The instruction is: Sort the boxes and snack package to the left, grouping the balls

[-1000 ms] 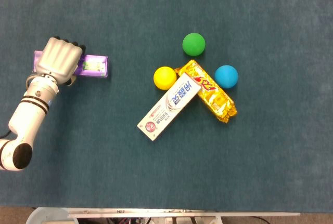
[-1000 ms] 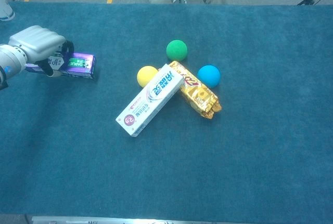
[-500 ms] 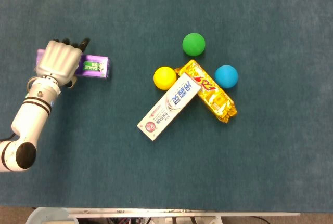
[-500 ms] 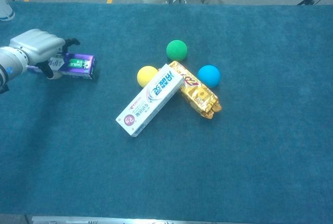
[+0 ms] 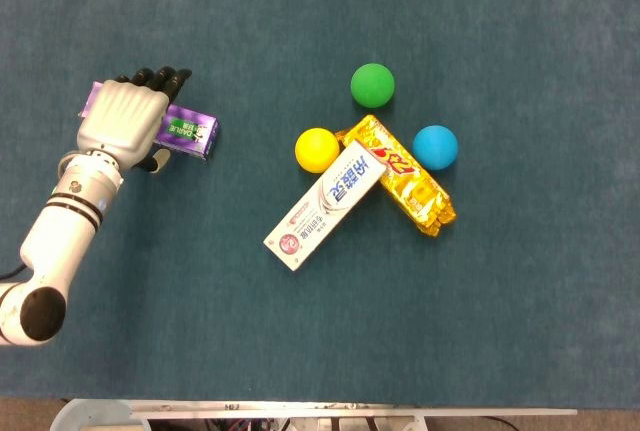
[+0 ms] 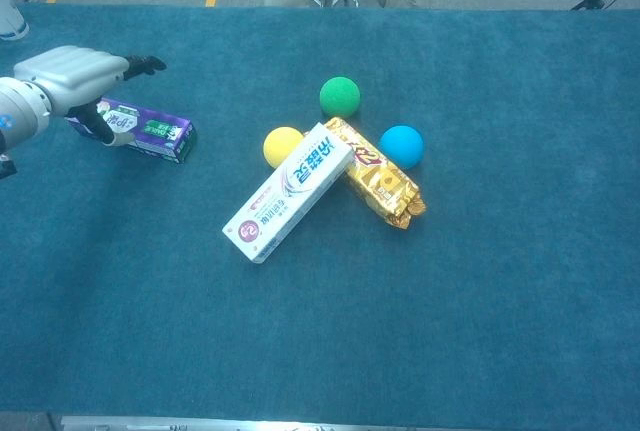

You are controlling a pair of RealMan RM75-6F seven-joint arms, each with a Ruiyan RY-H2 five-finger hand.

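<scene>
My left robot hand hangs over the left end of the purple box, fingers stretched out flat and spread apart, holding nothing. In the chest view the fingers point away from me above the box, and the thumb reaches down beside its near edge; I cannot tell whether it touches. The purple box lies flat on the desk, far left, slightly skewed. My right robot hand shows in neither view.

Centre of the desk: the white toothpaste box lies diagonally, its upper end resting over the gold snack package, which runs diagonally the other way. The yellow ball sits touching the upper left side of the white box. The green ball sits just beyond the snack package's upper end. The blue ball sits just beside the package's right edge. All three balls well apart from the purple box.
</scene>
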